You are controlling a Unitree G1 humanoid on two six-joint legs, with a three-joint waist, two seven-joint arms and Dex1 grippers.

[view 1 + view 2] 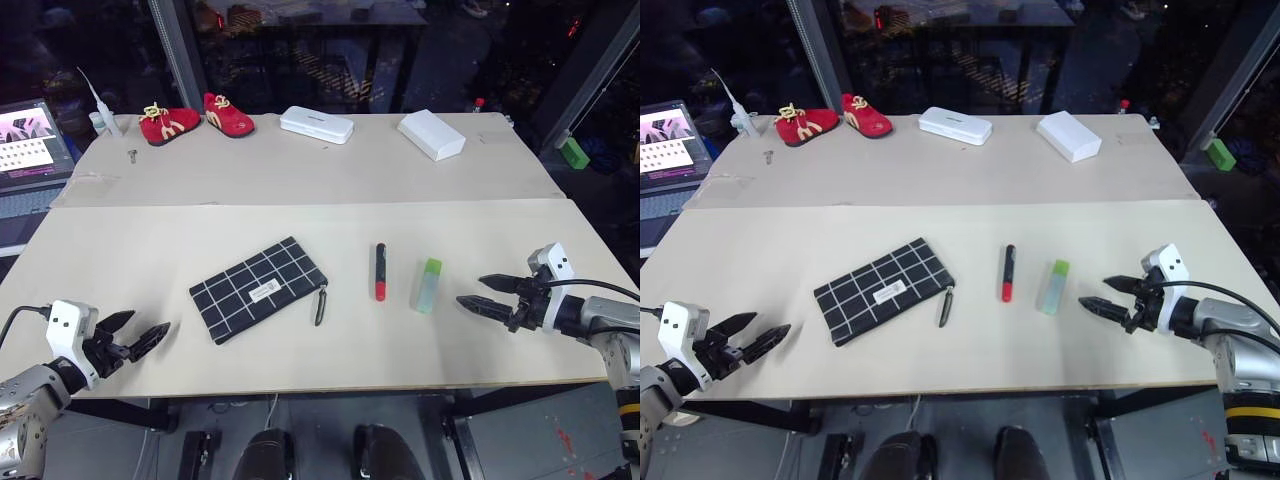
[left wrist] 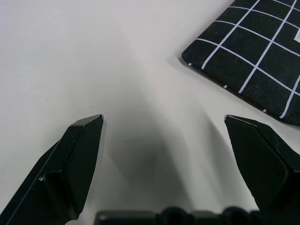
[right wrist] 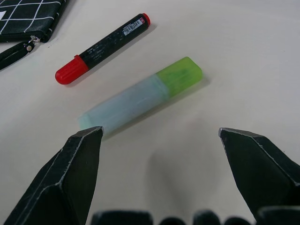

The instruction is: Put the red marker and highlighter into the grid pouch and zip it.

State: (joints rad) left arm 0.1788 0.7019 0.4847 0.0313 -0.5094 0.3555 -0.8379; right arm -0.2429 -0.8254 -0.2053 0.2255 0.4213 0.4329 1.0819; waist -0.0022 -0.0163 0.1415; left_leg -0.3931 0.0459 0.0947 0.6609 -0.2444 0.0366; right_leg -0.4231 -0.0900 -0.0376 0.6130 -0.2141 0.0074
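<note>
The grid pouch (image 1: 260, 289), black with white lines, lies flat at the table's middle left, its dark pull cord (image 1: 321, 303) trailing off its right end. To its right lies the red marker (image 1: 381, 271), black with a red cap. The highlighter (image 1: 428, 285), pale green with a brighter cap, rests just right of the marker. My right gripper (image 1: 477, 293) hovers open a short way right of the highlighter (image 3: 140, 96), pointing at it, nothing between its fingers. My left gripper (image 1: 142, 331) stands open near the front left edge, left of the pouch's corner (image 2: 243, 56).
At the table's back stand a pair of red shoes (image 1: 198, 120), a white case (image 1: 316, 124) and a white box (image 1: 431, 134). A laptop (image 1: 32, 142) sits off the left edge. A green block (image 1: 573, 152) lies beyond the right edge.
</note>
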